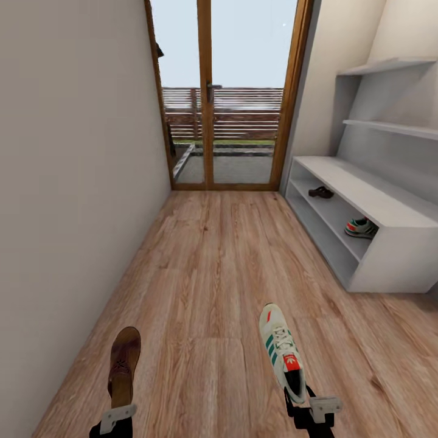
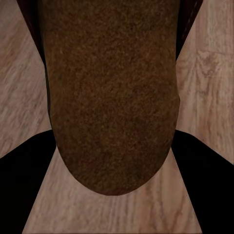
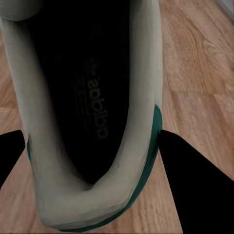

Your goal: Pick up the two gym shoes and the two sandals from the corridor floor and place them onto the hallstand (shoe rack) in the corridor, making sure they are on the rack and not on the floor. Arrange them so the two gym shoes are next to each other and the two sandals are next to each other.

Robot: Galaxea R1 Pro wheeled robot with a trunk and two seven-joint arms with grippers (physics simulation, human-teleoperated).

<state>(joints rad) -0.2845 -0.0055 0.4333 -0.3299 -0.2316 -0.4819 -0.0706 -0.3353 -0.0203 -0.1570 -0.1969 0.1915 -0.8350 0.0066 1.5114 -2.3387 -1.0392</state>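
Corridor, facing the glazed door (image 1: 231, 91). My left gripper (image 1: 117, 417) has its jaws closed on the heel end of a brown sandal (image 1: 124, 362), toe pointing ahead; in the left wrist view the tan-brown insole (image 2: 112, 97) lies between my two dark fingers (image 2: 24, 156), held above the corridor floor (image 1: 207, 267). My right gripper (image 1: 313, 407) has its jaws closed on the heel of a gym shoe (image 1: 281, 350), white with green side stripes and a red-orange tongue patch. In the right wrist view I look into that shoe's dark interior (image 3: 92, 97): the printed insole reads "adidas" with a faint trefoil mark above it; a green strip runs along the heel edge (image 3: 153, 126). No writing legible on the sandal. To the right, the hallstand (image 1: 365, 194) stands against the wall, with stepped shelves (image 1: 389, 64) above. Its upper shelf slot holds the second sandal (image 1: 320, 192) toward the far end and the second gym shoe (image 1: 362, 228) at the near end, the two well apart. The mark on the red tongue patch is too small to read in the head view.
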